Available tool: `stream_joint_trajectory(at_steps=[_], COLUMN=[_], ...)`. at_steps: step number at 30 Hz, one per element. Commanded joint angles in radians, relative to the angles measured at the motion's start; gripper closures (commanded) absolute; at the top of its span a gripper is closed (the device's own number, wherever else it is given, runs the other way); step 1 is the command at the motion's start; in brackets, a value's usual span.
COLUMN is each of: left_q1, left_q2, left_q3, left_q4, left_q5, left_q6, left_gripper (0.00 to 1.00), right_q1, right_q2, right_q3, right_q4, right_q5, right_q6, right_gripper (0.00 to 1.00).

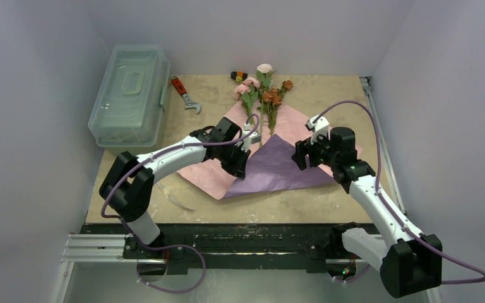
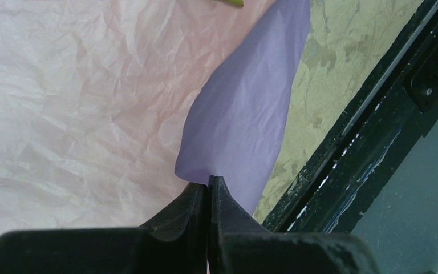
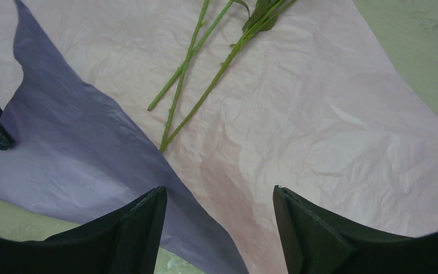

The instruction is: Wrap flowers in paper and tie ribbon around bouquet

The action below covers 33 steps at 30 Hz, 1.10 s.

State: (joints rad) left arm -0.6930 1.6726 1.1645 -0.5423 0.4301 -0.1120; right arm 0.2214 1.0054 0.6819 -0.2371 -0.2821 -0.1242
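One clear box (image 1: 129,95), lid closed; we cannot tell its contents. We see the left gripper (image 2: 208,180) clenched on the paper (image 2: 245,114); the right gripper (image 3: 218,194) stands released.

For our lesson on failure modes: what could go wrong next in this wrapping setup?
1. The left gripper, shut on an edge of the thin crinkled pink-and-lilac paper, might tear it when pulling.
2. The loose green-stemmed flowers may slide off-centre as the sheet folds beneath the open right gripper.

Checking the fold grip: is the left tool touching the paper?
Touching. The left wrist view shows the left tool shut on the paper, its lilac folded corner pinched between the closed tips.
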Motion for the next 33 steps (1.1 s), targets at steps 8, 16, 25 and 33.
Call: stream_joint_trajectory(at_steps=[8, 16, 25, 33], left_q1=[0.016, 0.019, 0.019, 0.027], left_q2=[-0.007, -0.033, -0.136, -0.19], left_q3=[0.064, 0.042, 0.1, -0.057], left_q4=[-0.019, -0.02, -0.167, -0.214], left_q5=[-0.019, -0.093, -0.297, -0.354], left_q6=[-0.006, -0.047, -0.178, -0.378], left_gripper=[1.0, 0.86, 0.38, 0.39], right_q1=[0.013, 0.023, 0.036, 0.047], right_q2=[0.011, 0.068, 0.217, 0.36], right_q3=[-0.076, -0.059, 0.01, 0.095], right_q4=[0.156, 0.191, 0.188, 0.166], right_q5=[-0.101, -0.08, -0.013, -0.01], right_q6=[0.017, 0.065, 0.13, 0.171], right_gripper=[0.56, 0.92, 1.0, 1.0])
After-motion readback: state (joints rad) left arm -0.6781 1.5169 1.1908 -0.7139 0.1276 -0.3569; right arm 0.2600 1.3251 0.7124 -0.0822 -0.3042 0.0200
